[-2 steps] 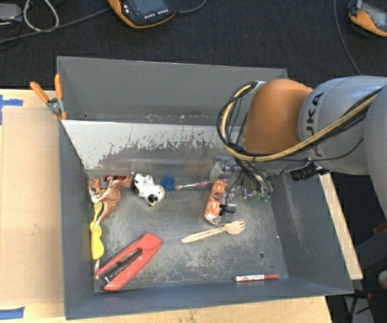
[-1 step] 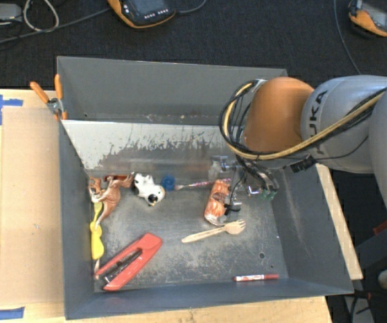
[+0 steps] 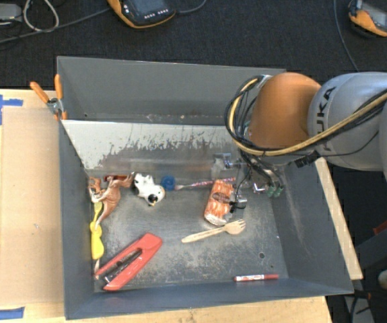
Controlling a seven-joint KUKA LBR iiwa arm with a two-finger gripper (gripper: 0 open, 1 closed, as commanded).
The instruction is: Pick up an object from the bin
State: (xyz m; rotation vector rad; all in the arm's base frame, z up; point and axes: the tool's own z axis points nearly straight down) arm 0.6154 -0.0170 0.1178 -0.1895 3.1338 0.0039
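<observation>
Camera view: jaws low at right-centre of bin, just right of crumpled orange-and-white packet, perhaps touching it; open or closed, we cannot tell. Just nearer lies wooden fork. We would centre over packet, straddle narrow side, avoid fork, lift straight.

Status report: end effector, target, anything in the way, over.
End effector low beside the orange-and-white can, right of bin's middle. Grip state unclear. Wooden fork lies close by the can, on its near side.
</observation>
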